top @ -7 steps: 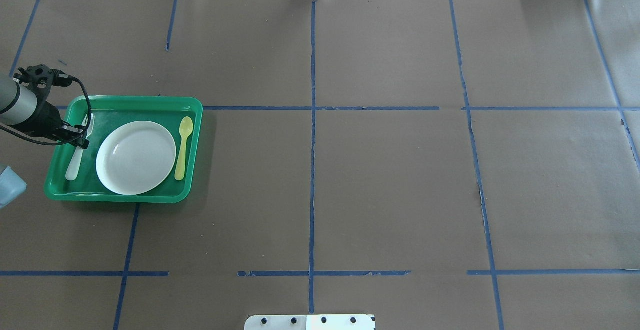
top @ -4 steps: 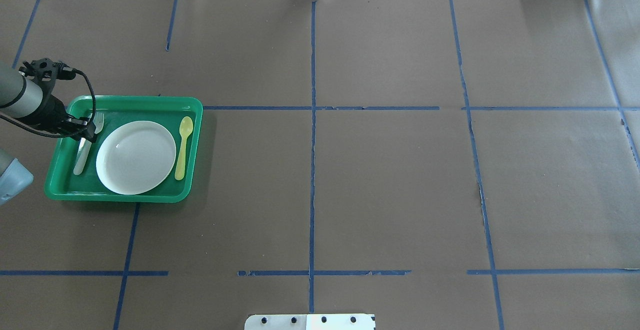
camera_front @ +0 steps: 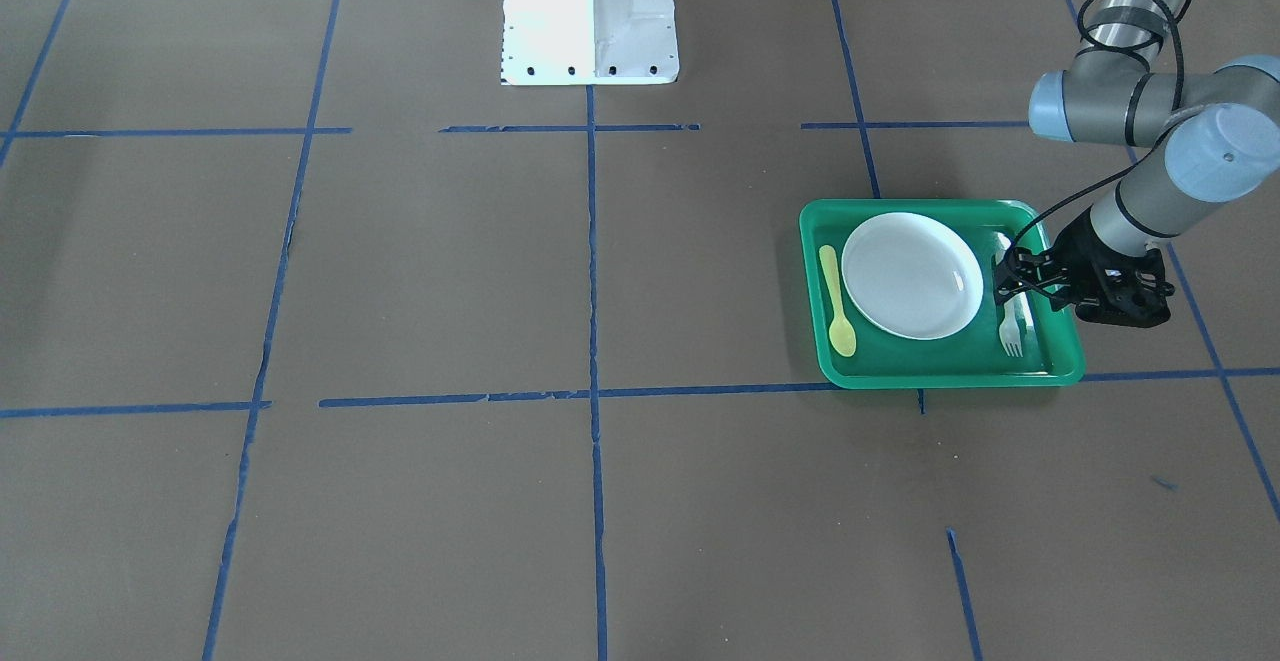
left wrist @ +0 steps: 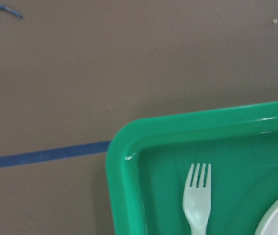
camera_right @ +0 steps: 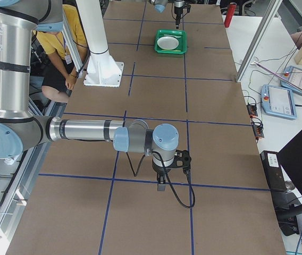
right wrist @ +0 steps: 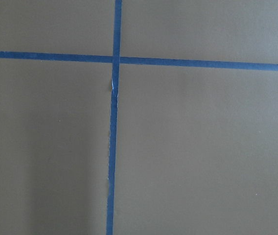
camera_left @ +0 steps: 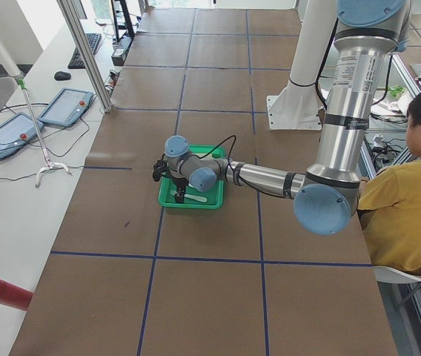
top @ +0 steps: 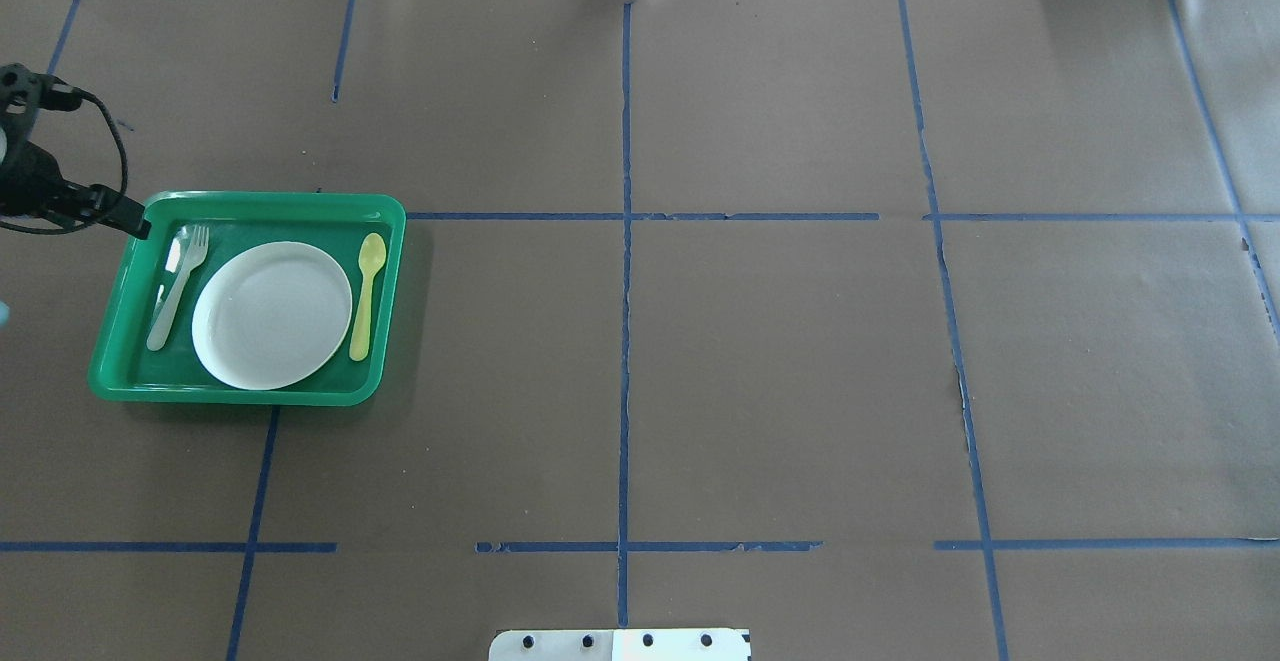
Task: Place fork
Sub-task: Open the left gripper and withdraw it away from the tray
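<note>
The pale plastic fork (top: 178,286) lies flat in the green tray (top: 250,199), left of the white plate (top: 272,314), tines toward the far side. It also shows in the front view (camera_front: 1012,329) and in the left wrist view (left wrist: 197,200). My left gripper (top: 138,228) hangs above the tray's far-left corner, apart from the fork; in the front view (camera_front: 1003,278) its fingers stand apart and empty. My right gripper (camera_right: 161,185) shows only in the right side view, far from the tray, and I cannot tell whether it is open.
A yellow spoon (top: 365,296) lies in the tray to the right of the plate. The robot's white base plate (top: 620,644) is at the table's near edge. An operator (camera_left: 418,163) sits beside the robot. Blue tape lines cross the brown table cover.
The left gripper shifted the fork a little toward the plate, let it go, and drew back up toward the tray's far-left corner. The fork now lies free.
</note>
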Available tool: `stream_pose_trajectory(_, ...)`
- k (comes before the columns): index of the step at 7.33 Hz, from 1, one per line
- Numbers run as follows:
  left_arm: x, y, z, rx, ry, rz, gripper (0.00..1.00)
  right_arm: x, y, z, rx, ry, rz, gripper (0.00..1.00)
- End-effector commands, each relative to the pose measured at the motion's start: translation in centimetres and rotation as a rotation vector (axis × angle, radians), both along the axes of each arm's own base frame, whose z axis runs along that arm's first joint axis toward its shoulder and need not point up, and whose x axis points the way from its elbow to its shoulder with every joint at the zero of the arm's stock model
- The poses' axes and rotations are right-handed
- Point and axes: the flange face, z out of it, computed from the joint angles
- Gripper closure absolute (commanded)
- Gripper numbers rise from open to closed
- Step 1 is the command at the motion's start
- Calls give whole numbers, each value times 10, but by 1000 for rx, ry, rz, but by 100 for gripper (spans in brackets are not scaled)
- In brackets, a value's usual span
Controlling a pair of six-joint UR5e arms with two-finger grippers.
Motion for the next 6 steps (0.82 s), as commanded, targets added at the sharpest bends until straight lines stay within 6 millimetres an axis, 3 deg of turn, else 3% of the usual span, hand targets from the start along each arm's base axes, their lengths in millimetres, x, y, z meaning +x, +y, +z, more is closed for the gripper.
stream_pose_trajectory(1,-98,-11,29,111,-89,76,1,0,0,0,1,0,-1,0)
stream_pose_trajectory(2,-161,-13,49,129,-129,79,1,0,0,0,0,0,0,0)
stream_pose_trajectory(4,-268,0,94,142,-172,94,1,0,0,0,1,0,-1,0)
stream_pose_trajectory(6,-337,27,110,49,-127,82,1,0,0,0,1,0,-1,0)
